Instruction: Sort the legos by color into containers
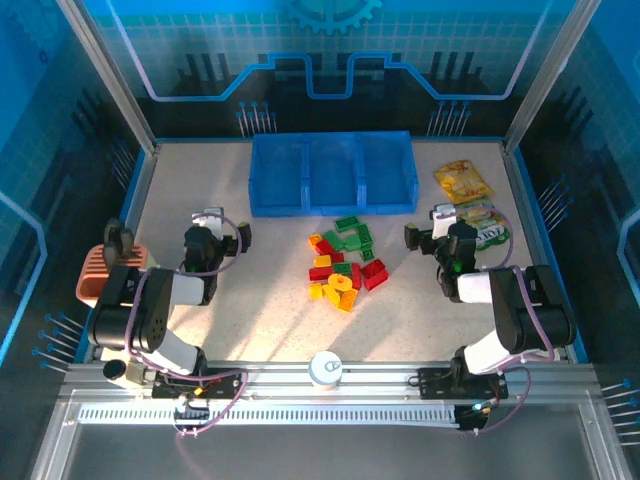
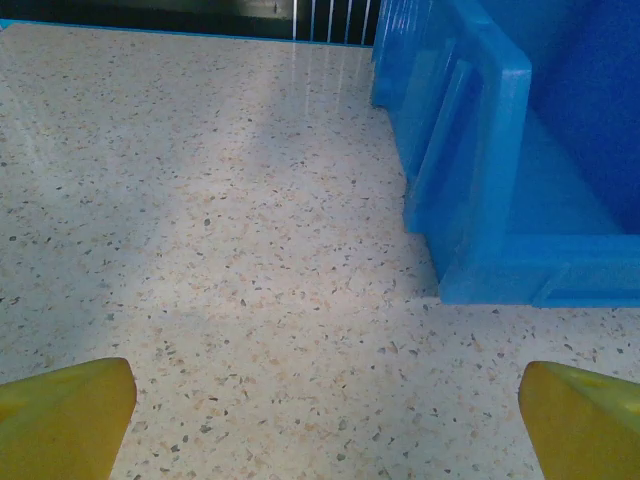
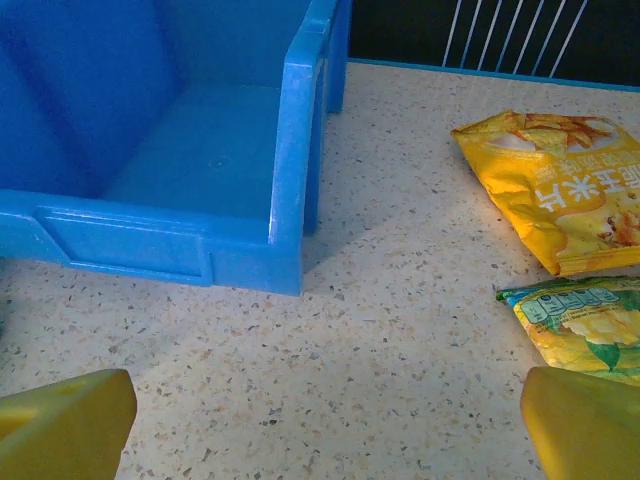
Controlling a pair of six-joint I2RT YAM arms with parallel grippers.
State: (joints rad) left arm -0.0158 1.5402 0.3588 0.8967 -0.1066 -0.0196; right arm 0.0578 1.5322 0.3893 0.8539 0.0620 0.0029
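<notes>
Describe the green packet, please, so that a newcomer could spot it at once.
Find the blue tray at the far side of the table. Two packets lie right of it. The green packet is the nearer one; the yellow packet lies beyond.

Cream with fine brown and grey speckle across the bench (image 1: pixel 250 300). Opaque blue throughout the tray (image 1: pixel 332 206). Red, green and yellow-orange mixed among the legos (image 1: pixel 343 262). Yellow on one snack packet (image 1: pixel 462 180), green with yellow print on the other packet (image 1: pixel 485 225). Orange, ribbed, on the holder (image 1: pixel 95 272). Yellow on the fingers (image 2: pixel 60 415) of the left end effector (image 2: pixel 325 425) and of the right end effector (image 3: pixel 325 425). Black and white on the arms (image 1: pixel 520 320).
</notes>
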